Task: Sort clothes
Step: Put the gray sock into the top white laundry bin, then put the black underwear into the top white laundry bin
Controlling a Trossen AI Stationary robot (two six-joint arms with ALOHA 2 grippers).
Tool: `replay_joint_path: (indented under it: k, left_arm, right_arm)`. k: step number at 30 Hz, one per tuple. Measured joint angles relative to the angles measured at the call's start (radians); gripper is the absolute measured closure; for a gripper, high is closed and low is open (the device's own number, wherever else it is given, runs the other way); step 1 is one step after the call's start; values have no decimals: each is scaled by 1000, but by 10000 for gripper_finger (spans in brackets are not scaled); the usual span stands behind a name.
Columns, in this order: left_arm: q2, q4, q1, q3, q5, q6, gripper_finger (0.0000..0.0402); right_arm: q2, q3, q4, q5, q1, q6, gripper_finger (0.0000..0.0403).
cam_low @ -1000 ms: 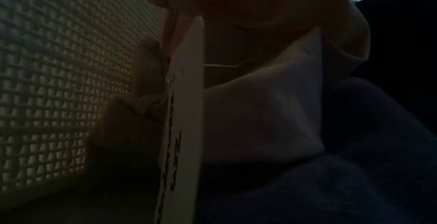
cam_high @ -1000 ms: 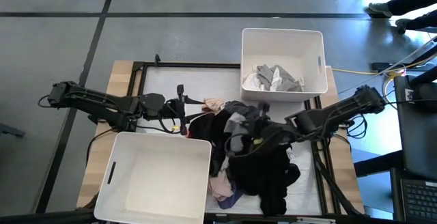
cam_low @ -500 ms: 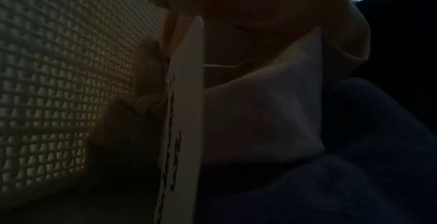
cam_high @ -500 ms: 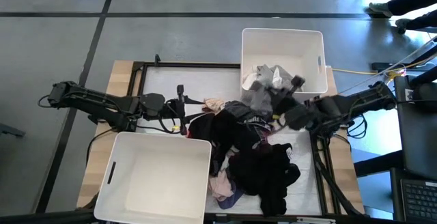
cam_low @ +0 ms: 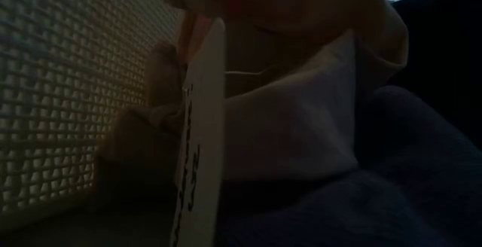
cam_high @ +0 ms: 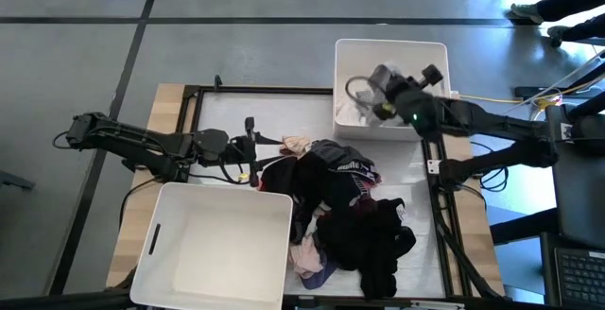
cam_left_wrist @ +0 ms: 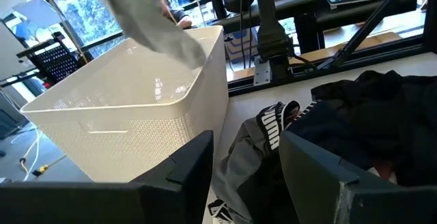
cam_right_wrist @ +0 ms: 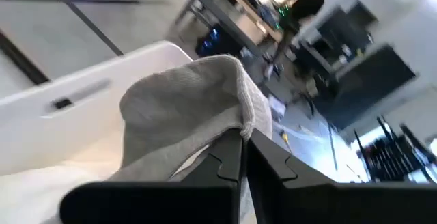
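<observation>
The surface [cam_high: 227, 111] carries a pile of clothes [cam_high: 345, 220] and two white bins.
Right fingers [cam_high: 376, 81] clench a grey garment [cam_right_wrist: 184, 125] above the far bin [cam_high: 389, 55]; left fingers [cam_high: 253, 146] are released.

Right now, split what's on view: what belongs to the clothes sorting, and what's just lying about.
Job:
- grey garment, pinched in the right gripper over the far bin
- clothes pile on the table
- near bin
- left gripper, jaws open, beside the pile

Lying about:
- yellow cable
- laptop
</observation>
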Motion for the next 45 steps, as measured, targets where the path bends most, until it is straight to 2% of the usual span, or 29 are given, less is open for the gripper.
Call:
replay_joint_path:
  k: [8, 15, 18, 24, 29, 33, 35, 38, 45]
  left_arm:
    - [0, 0, 0, 0, 0, -1, 243]
    - [0, 0, 0, 0, 0, -1, 243]
    - [0, 1, 0, 0, 0, -1, 243]
    - [0, 1, 0, 0, 0, -1, 243]
    - [0, 1, 0, 0, 0, -1, 243]
    - [0, 1, 0, 0, 0, -1, 243]
    - [0, 1, 0, 0, 0, -1, 243]
    - [0, 0, 0, 0, 0, -8, 243]
    - [0, 0, 0, 0, 0, -12, 243]
  right_arm:
    - [1, 0, 4, -172, -208, 67, 386]
    - [2, 0, -3, -285, -292, 172, 379]
    - [13, 0, -18, -289, -302, 218, 351]
    - [45, 0, -69, -311, -300, 224, 268]
    - [50, 0, -111, -440, -299, 224, 213]
    - [47, 0, -145, -600, -298, 255, 191]
    - [41, 0, -163, -689, -284, 286, 186]
    - [37, 0, -183, -759, -218, 307, 185]
    - [36, 0, -170, -760, 60, 390, 187]
